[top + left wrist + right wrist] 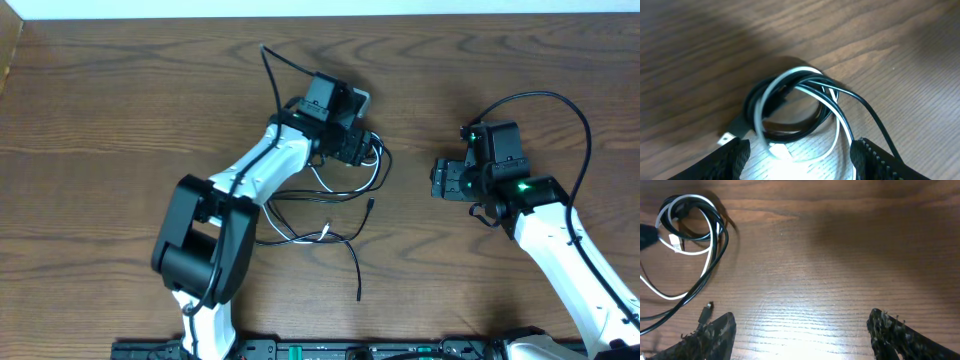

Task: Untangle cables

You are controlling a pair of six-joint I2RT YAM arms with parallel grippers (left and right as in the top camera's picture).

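On the table (100, 100), the black cable (874, 116) and the white cable (760, 112) lay wound into one coil, loose tails trailing off. Nothing was separated yet, so I judged all the untangling was left! The coil sat just ahead of my left pincer (800, 152), fingers spread wide, gripping nothing. My right pincer (800, 330) hung well apart, gaping just as wide, empty.

It looks like a robotics lab bench: a dark brown wood-grain desk (100, 80) with a white-and-black left robot arm (255, 165), its right twin (560, 235), and a black equipment rail (300, 351) along the near edge.
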